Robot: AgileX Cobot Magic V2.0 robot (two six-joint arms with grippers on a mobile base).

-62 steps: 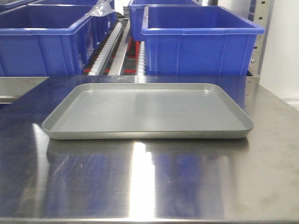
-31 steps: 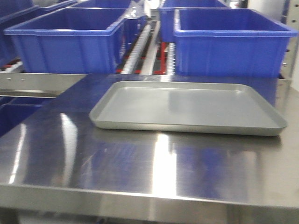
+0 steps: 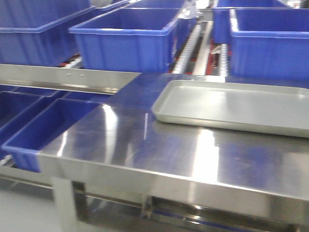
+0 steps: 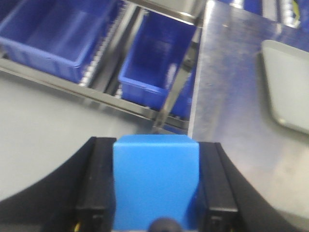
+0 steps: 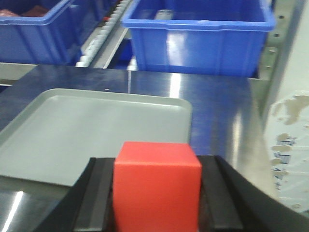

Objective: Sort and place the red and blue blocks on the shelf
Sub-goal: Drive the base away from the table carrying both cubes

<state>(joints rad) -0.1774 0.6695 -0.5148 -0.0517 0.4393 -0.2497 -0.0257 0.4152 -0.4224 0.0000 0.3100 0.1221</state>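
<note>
**Both blocks gripped, shelf waiting at the left**

At the far left of the front view, the shelf [image 3: 72, 77] shows its flat steel rail with two small screws. Big blue bins [image 3: 128, 36] sit on the tier behind the rail, and another bin [image 3: 43, 133] sits lower down.

The left jaws are pinching the blue block [image 4: 155, 181] on two opposite side faces. In the left wrist view the block hangs just off the left edge of the desk [image 4: 231, 72], over grey floor, with the shelf's lower bins ahead.

Further right, the shiny desk carries a shallow grey tray [image 3: 231, 104] with nothing in it. At the right, the right jaws are pinching the red block [image 5: 157, 186] in the same way. It is held above the desk by the tray's near edge, with a blue bin [image 5: 198, 43] beyond.

Both cubes look rigid, light and matte, so a modest squeeze on the flat parallel faces should hold them without slipping. Each grip looks square and centred. A flat underside should sit steady on the rail, though the roller tracks [image 3: 186, 46] would probably be a less steady resting place.
</note>
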